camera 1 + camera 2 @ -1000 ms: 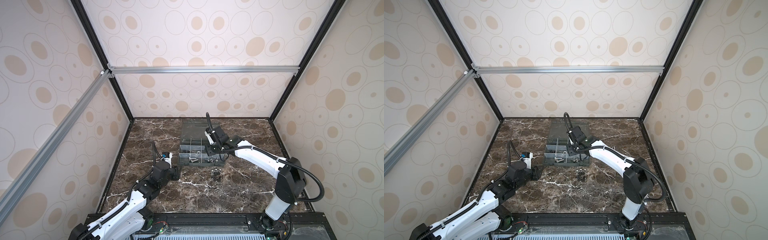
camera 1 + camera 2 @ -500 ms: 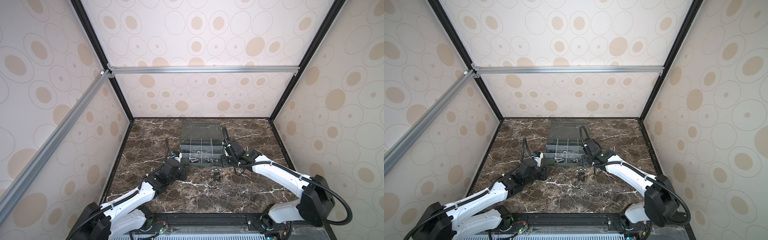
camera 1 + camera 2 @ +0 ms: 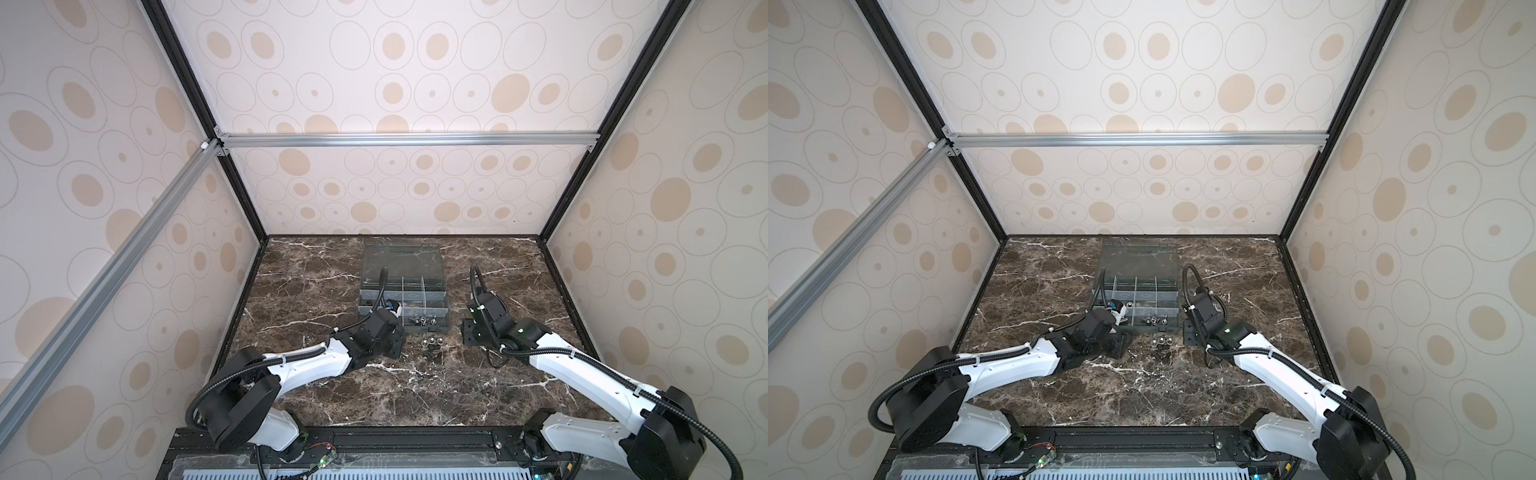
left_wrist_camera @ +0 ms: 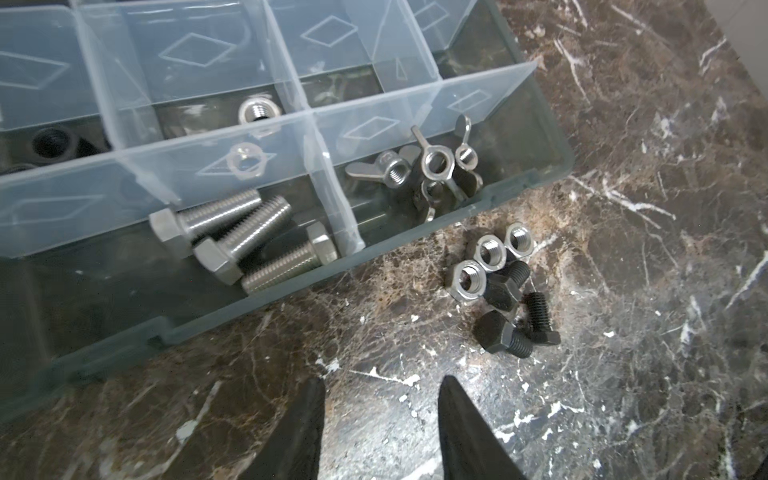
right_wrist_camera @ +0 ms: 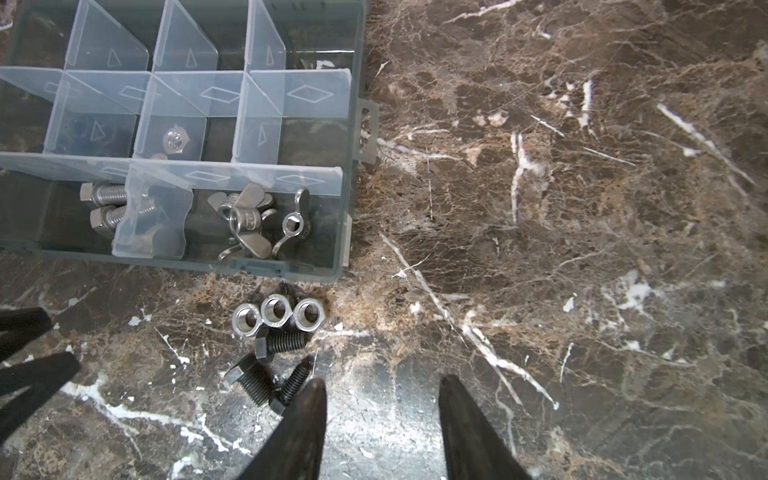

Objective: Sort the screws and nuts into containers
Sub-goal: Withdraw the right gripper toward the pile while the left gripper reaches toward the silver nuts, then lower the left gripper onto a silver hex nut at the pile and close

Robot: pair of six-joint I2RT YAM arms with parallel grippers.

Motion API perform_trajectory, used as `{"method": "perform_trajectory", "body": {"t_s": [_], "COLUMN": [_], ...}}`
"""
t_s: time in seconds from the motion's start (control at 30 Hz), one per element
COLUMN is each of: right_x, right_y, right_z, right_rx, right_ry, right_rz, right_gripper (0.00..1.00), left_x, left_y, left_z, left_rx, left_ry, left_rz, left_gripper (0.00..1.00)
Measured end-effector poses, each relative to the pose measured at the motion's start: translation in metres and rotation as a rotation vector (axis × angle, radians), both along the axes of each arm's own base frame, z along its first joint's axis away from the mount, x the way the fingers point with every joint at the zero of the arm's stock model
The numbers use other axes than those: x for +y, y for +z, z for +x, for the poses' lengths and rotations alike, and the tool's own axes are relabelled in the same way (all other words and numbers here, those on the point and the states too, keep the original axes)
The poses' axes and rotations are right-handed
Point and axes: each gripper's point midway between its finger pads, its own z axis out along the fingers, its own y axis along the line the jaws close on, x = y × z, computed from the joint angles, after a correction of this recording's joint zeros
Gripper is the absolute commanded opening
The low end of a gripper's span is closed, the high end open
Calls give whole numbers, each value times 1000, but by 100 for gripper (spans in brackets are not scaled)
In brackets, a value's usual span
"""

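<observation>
Three silver nuts [image 4: 490, 253] [image 5: 274, 316] and three black screws [image 4: 507, 328] [image 5: 266, 374] lie loose on the marble just in front of the organizer box [image 3: 403, 303] [image 3: 1138, 303]. Its containers [image 4: 291, 299] hold silver screws [image 4: 232, 232] in one cell, wing nuts [image 4: 432, 166] in the corner cell and a nut [image 4: 255, 112] behind. My left gripper [image 4: 380, 386] [image 3: 395, 347] hovers open left of the pile, holding nothing. My right gripper [image 5: 382, 386] [image 3: 471, 332] is open and empty at the pile's right, one fingertip beside a black screw.
The box's clear lid [image 3: 401, 259] lies open toward the back wall. Patterned enclosure walls and black frame posts [image 3: 552, 232] ring the marble table [image 3: 415, 395]. In the right wrist view the left gripper's fingers [image 5: 33, 365] show left of the pile.
My right gripper has pulled back from over the box to the table on its right. My left arm has moved right to the middle of the box's front edge by the loose pile.
</observation>
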Motion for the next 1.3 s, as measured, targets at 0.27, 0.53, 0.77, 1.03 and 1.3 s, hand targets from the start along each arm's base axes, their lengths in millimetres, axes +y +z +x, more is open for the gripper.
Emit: {"method": "perform_trajectory", "body": {"t_s": [0.27,0.53,0.77,1.03,1.3], "right_x": [-6,-8,-9,-8,-8], "right_y": [-5,-4,-7,-8,-11], "right_z": [-3,-4,-6,-7,-9], "right_rx": [8,7,13,17,27], "right_ry": [-20,-29,-32,-30,-24], "right_rz": [-10,-5,-1,2,7], "right_gripper": [48,48,48,48,48], "left_x": [-40,-63,-67,-67,-66], "left_y": [-15,-29,-36,-41,-46], "left_z": [2,5,12,20,24], "left_rx": [14,20,18,2,-10], "left_ry": [-102,-155,-153,-137,-126], "left_rz": [67,118,158,190,217], "left_gripper": [45,44,42,36,32]}}
